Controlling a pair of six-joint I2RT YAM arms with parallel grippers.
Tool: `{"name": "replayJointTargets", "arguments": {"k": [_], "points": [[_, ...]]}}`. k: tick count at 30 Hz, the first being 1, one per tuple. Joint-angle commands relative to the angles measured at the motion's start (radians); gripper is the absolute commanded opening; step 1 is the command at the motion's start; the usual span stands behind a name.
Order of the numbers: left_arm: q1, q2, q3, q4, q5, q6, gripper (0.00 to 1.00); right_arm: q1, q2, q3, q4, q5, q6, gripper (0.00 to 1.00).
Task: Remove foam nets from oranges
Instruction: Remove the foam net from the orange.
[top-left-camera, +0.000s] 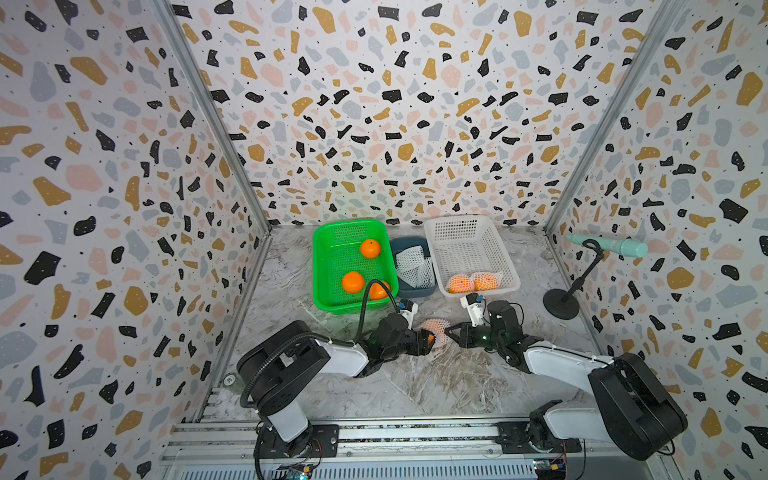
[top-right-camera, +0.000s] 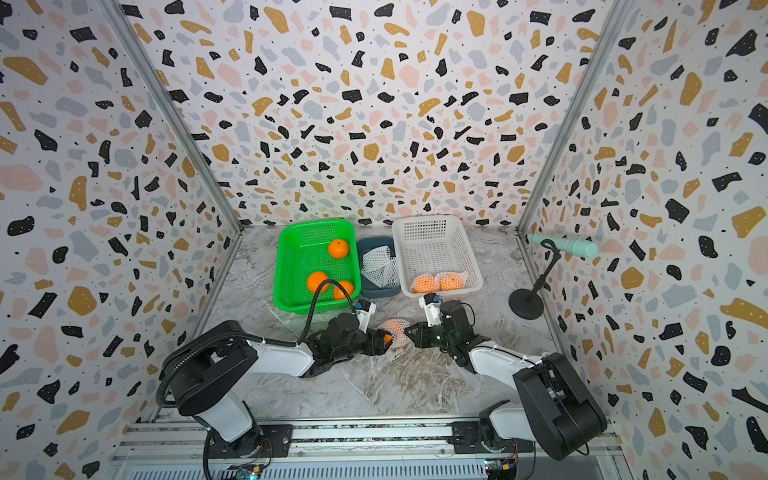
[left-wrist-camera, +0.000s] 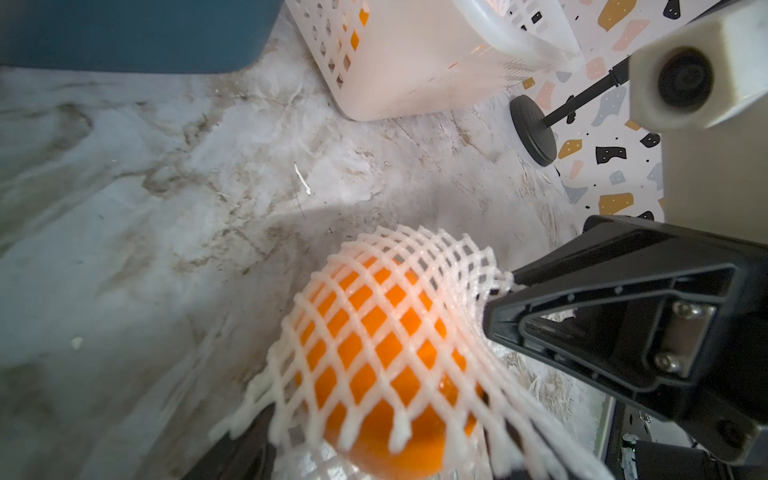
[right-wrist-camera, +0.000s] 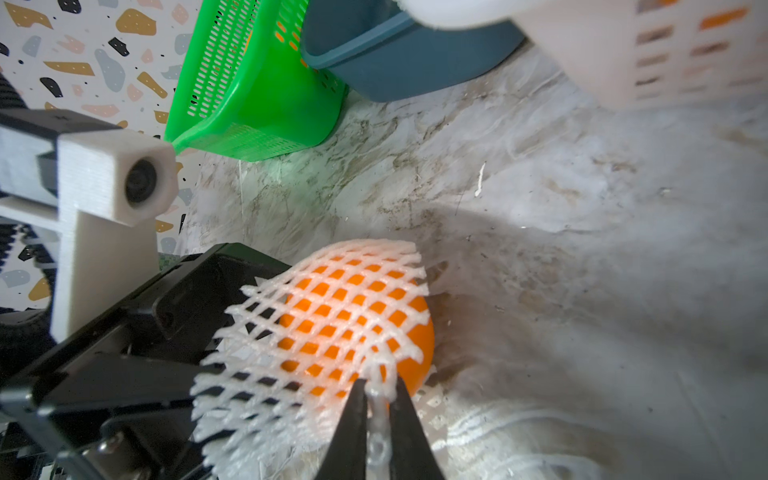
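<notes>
One orange (top-left-camera: 430, 338) (right-wrist-camera: 415, 345), still partly in its white foam net (top-left-camera: 434, 328) (left-wrist-camera: 399, 291) (right-wrist-camera: 332, 291), sits low over the marble table between my two grippers. My left gripper (top-left-camera: 426, 341) (top-right-camera: 384, 338) is closed around this orange from the left, and the bare end of the fruit shows between its jaws. From the right, my right gripper (top-left-camera: 448, 331) (right-wrist-camera: 377, 388) is shut on the net's edge. Three bare oranges (top-left-camera: 353, 282) lie in the green basket (top-left-camera: 328, 232). Two netted oranges (top-left-camera: 460, 284) lie in the white basket (top-left-camera: 469, 224).
A dark blue bin (top-left-camera: 415, 240) between the two baskets holds removed nets (top-left-camera: 411, 266). A black stand (top-left-camera: 561, 303) carrying a mint-green cylinder stands at the right wall. Patterned walls close in the table on three sides.
</notes>
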Motion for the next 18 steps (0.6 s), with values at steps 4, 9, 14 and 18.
{"name": "replayJointTargets", "arguments": {"k": [4,9,14,18], "points": [[0.0,0.028,0.051,-0.006,0.0,0.019,0.8,-0.003,0.011,-0.013,0.017,-0.016,-0.008,0.13],[0.0,0.043,0.068,-0.01,-0.001,0.02,0.82,-0.003,0.022,-0.018,0.034,-0.025,-0.002,0.13],[-0.001,0.063,0.081,-0.009,0.003,0.023,0.83,-0.004,0.024,-0.019,0.038,-0.029,-0.001,0.13],[0.0,0.085,0.089,0.009,0.016,0.016,0.8,-0.003,0.022,-0.018,0.037,-0.03,-0.001,0.13]]}}
